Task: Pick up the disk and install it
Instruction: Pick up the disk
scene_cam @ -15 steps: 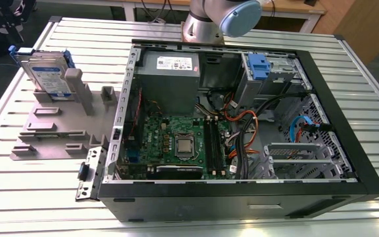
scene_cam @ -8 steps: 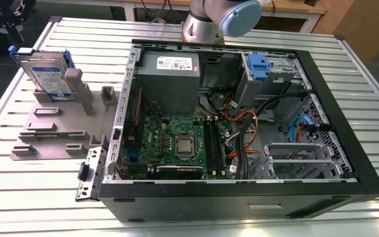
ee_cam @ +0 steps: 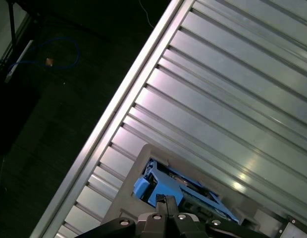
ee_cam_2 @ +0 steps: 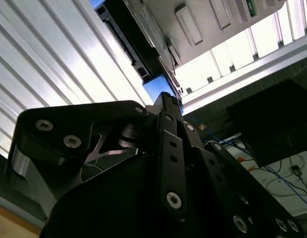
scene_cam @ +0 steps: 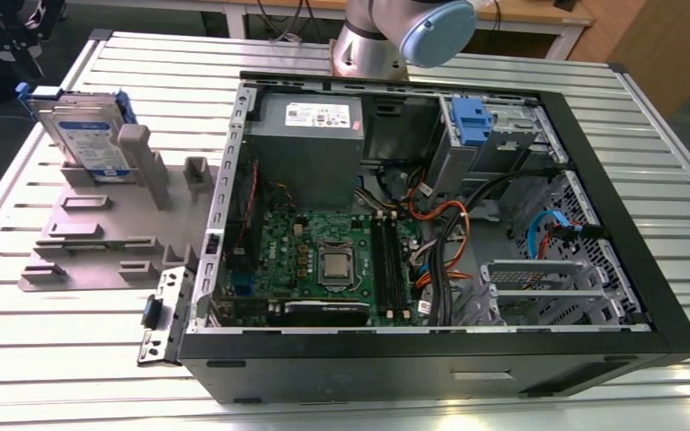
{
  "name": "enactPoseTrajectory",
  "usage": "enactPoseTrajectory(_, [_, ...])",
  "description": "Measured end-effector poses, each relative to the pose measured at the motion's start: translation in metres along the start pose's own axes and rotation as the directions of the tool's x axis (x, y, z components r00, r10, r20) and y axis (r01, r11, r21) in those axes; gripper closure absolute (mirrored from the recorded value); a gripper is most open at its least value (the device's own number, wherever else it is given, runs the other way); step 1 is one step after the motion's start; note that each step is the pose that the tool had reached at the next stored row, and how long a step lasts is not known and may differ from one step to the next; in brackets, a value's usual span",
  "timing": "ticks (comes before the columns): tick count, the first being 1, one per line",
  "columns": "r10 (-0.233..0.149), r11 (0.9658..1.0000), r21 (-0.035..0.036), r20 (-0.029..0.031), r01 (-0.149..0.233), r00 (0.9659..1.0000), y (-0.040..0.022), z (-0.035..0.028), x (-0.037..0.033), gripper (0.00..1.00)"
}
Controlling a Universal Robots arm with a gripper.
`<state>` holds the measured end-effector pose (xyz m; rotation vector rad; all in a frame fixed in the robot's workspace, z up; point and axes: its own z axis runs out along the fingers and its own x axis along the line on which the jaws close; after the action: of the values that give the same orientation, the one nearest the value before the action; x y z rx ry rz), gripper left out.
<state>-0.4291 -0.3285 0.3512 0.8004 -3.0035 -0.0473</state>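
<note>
Gripper (ee_cam: 163, 204), clenched shut on nothing, hangs close over the disk (scene_cam: 84, 135) standing on edge in its grey stand (scene_cam: 93, 238) on the surface (ee_cam: 232, 99) — a descent off-centre would likely strike the blue rail (ee_cam: 142, 188) and jam or topple it.

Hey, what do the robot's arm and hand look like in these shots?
In the exterior view the arm is a silver-grey metal tube with a rounded pale blue cap on its joint. In both wrist views the hand is matte black, built of flat angular links joined with silver screws.
</note>
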Motion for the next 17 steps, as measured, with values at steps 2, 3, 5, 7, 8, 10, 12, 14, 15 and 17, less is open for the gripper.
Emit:
enactPoseTrajectory(2, [0.000,1.0000,0.0000,0.0000,0.000,1.0000,0.0000,0.0000,0.0000,0.89])
enactPoseTrajectory(3, [0.000,1.0000,0.0000,0.0000,0.000,1.0000,0.0000,0.0000,0.0000,0.89])
enactPoseTrajectory(5, [0.000,1.0000,0.0000,0.0000,0.000,1.0000,0.0000,0.0000,0.0000,0.89])
enactPoseTrajectory(7, [-0.001,1.0000,0.0001,0.0000,0.001,1.0000,0.0000,0.0000,0.0000,0.89])
enactPoseTrajectory(8, [-0.002,1.0000,0.0000,-0.0001,0.002,1.0000,0.0000,0.0000,0.0000,0.89])
enactPoseTrajectory(10, [-0.002,1.0000,0.0000,-0.0001,0.002,1.0000,0.0000,0.0000,0.0000,0.89])
enactPoseTrajectory(12, [-0.002,1.0000,0.0000,-0.0001,0.002,1.0000,0.0000,0.0000,0.0000,0.89])
enactPoseTrajectory(14, [-0.002,1.0000,0.0000,-0.0001,0.002,1.0000,0.0000,0.0000,0.0000,0.89])
enactPoseTrajectory(15, [-0.002,1.0000,0.0000,-0.0001,0.002,1.0000,0.0000,0.0000,0.0000,0.89])
enactPoseTrajectory(17, [-0.002,1.0000,0.0000,-0.0001,0.002,1.0000,0.0000,0.0000,0.0000,0.89])
